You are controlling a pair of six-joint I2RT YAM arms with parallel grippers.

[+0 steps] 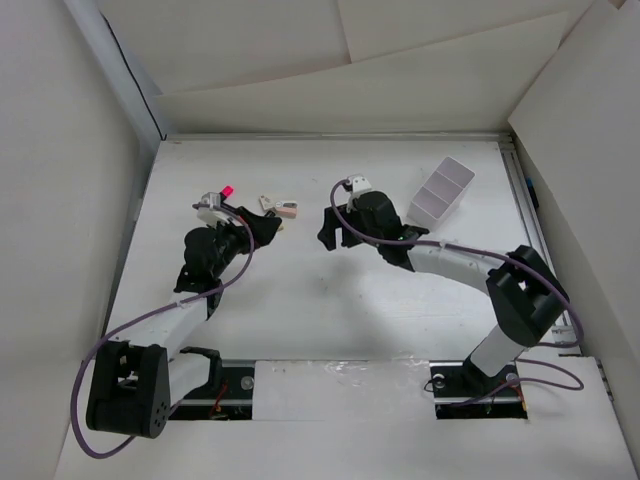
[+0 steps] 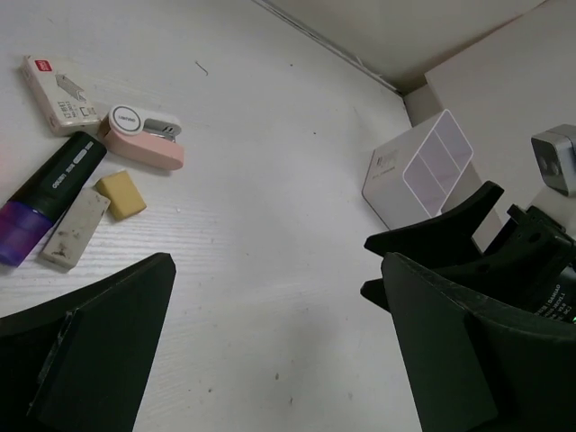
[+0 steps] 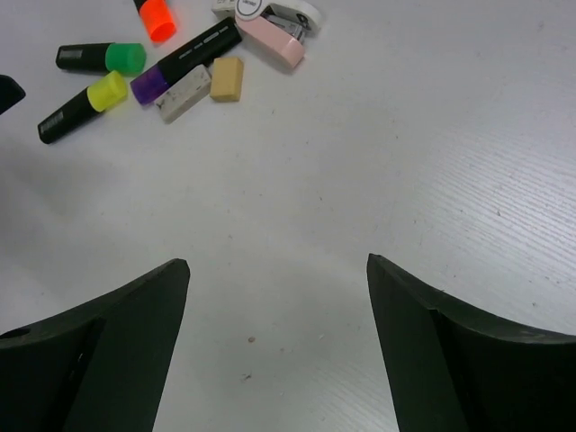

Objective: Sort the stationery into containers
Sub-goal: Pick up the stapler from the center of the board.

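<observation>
Black-bodied highlighters lie clustered on the table (image 3: 423,171), ahead of the right tool (image 3: 277,261) and off to its left. They are an orange-capped highlighter (image 3: 157,16), a green-capped highlighter (image 3: 99,58), a yellow-capped highlighter (image 3: 81,103) and a purple-capped highlighter (image 3: 184,61). Just beside the purple one are a grubby white eraser (image 3: 183,93), a tan eraser (image 3: 226,78) and a pink stapler (image 3: 274,36).

The white tray (image 2: 418,171), pale inside and split into three compartments, stands ahead of the left tool (image 2: 274,265) and to its right.

Both tools are spread wide with nothing held, only bare table between their fingers. From above, the left arm (image 1: 190,315) reaches forward with its elbow bent. The right arm (image 1: 450,262) stretches forward and across to the left, so the two tools face each other near the table's middle, close but apart.
</observation>
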